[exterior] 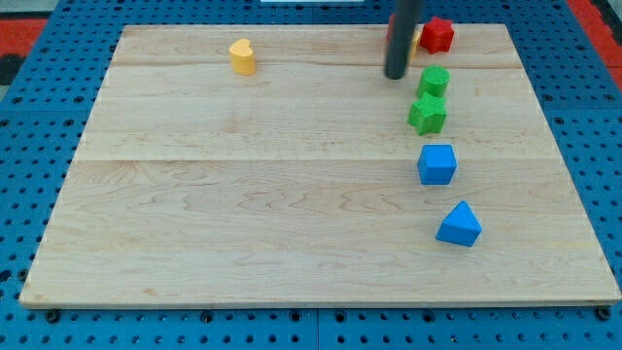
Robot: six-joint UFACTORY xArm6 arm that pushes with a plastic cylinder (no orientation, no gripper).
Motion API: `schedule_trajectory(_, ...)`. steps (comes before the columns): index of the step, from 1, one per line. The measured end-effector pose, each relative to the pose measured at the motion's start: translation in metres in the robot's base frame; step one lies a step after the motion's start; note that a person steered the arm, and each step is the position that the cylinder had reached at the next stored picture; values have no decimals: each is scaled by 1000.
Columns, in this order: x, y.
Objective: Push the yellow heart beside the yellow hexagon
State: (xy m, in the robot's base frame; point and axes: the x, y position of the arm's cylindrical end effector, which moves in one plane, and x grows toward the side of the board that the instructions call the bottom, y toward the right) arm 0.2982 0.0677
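Observation:
The yellow heart sits near the view's top, left of centre, on the wooden board. My tip is far to the heart's right, near the view's top. Only a thin yellow sliver shows just right of the rod, between it and a red block; it looks like the yellow hexagon, mostly hidden. The tip touches no block.
A red block sits at the top right. Below it run a green cylinder, a green star, a blue cube and a blue triangular block. Blue pegboard surrounds the board.

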Motion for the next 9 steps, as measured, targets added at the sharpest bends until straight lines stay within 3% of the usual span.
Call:
schedule_trajectory(2,12,-175)
schedule_trajectory(3,-20,-216)
schedule_trajectory(5,-55,-61)
schedule_trajectory(6,-61,-38)
schedule_trajectory(7,-70,-90)
schedule_trajectory(8,-103,-74)
schedule_trajectory(9,-94,-40)
